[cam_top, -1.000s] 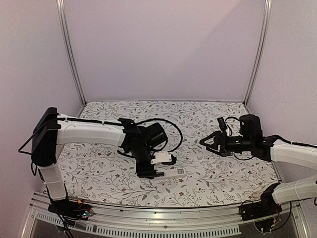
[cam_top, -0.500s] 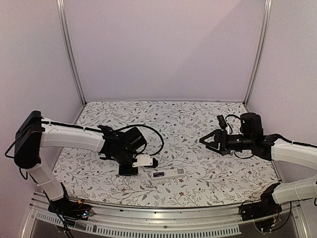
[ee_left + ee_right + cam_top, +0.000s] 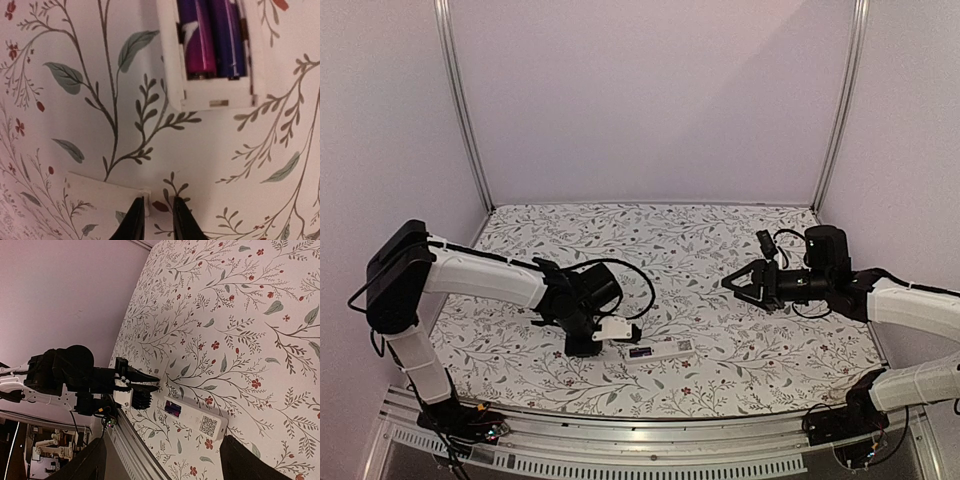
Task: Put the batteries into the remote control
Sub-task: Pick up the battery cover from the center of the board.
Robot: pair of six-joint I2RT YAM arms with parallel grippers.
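The batteries (image 3: 200, 40) sit in the remote control (image 3: 215, 97); the cover (image 3: 100, 200) goes on next. My left pincer (image 3: 157, 205) is near-closed at its corner; whether it grips, I cannot tell.

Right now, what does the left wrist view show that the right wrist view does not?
Only left wrist: two batteries, clearly separate, side by side in the remote's open bay; the flat cover beside the left gripper's close-set tips.
Only right wrist: the remote's other end with its QR label, the left arm, the wall.
Both: the remote, the left gripper, the floral cloth.
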